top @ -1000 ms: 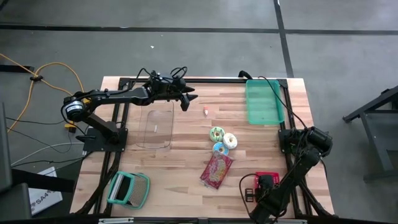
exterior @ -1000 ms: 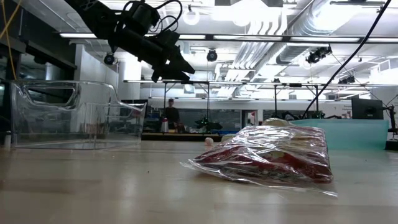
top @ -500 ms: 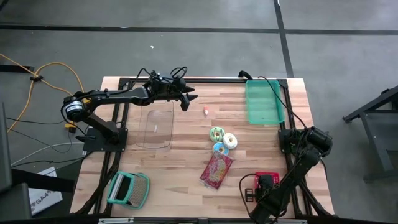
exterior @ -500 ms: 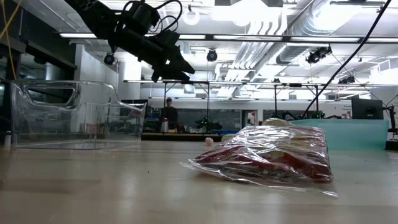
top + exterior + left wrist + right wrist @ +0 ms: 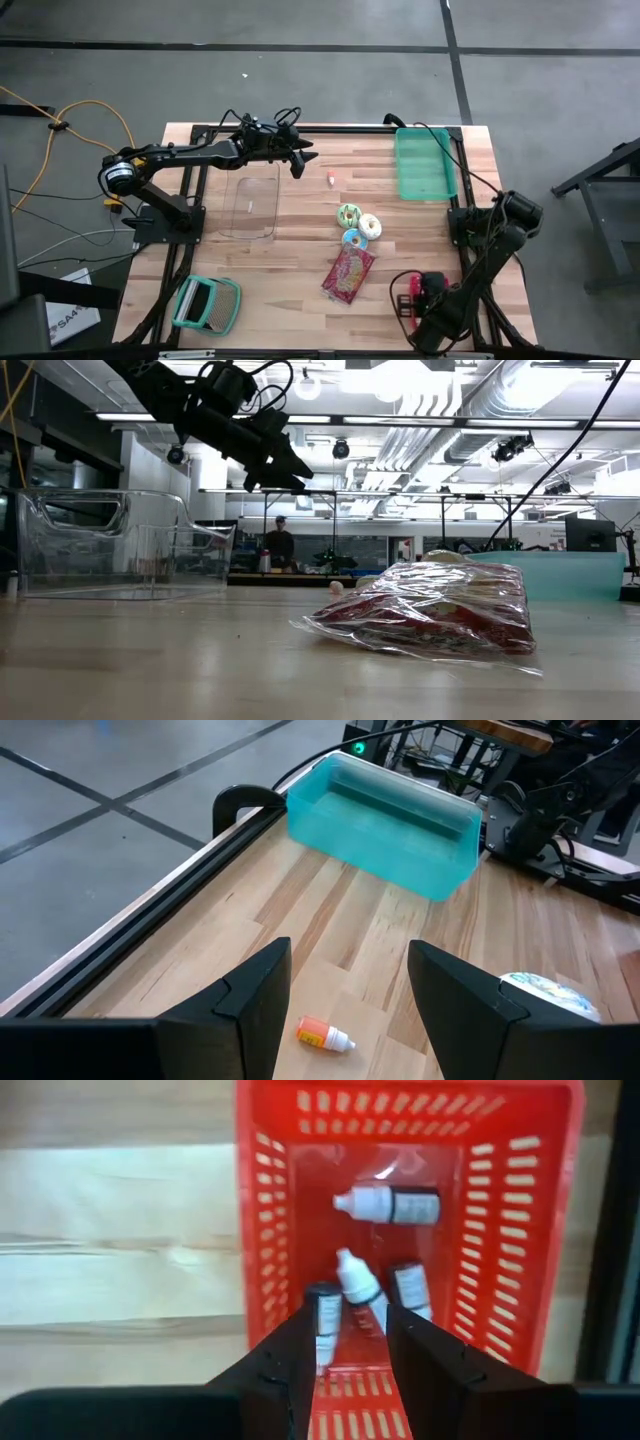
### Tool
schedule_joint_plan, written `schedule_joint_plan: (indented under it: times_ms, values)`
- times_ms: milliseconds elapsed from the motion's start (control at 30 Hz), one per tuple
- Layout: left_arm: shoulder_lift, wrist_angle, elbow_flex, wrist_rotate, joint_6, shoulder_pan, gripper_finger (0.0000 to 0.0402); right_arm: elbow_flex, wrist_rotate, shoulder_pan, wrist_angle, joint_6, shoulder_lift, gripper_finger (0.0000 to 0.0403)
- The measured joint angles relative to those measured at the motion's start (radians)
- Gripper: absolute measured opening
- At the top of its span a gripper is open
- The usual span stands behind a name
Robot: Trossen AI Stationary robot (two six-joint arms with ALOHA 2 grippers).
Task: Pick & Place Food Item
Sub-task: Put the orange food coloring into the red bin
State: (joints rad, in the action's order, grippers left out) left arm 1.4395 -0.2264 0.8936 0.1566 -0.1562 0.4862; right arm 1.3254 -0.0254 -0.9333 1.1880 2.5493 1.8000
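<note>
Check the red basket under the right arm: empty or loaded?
Loaded. The red basket holds several small bottles lying on its floor, seen in the right wrist view.

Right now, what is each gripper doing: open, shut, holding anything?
Left gripper: open, empty, above the small bottle.
Right gripper: open, empty, over the red basket.

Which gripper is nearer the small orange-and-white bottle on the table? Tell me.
Left. The left gripper hovers open just beside the small bottle at the table's far side; the right gripper is over the red basket at the near right corner.
</note>
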Motion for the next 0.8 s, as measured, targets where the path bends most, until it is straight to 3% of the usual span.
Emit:
schedule_joint_plan:
  times_ms: [400, 800]
  values:
    - [0.000, 0.000, 0.000, 0.000, 0.000, 0.000, 0.0195, 0.000, -0.055, 0.008, -0.009, -0.021, -0.002, 0.0112]
    - [0.000, 0.000, 0.000, 0.000, 0.000, 0.000, 0.0195, 0.000, -0.129, 0.099, -0.071, -0.189, -0.002, 0.0112]
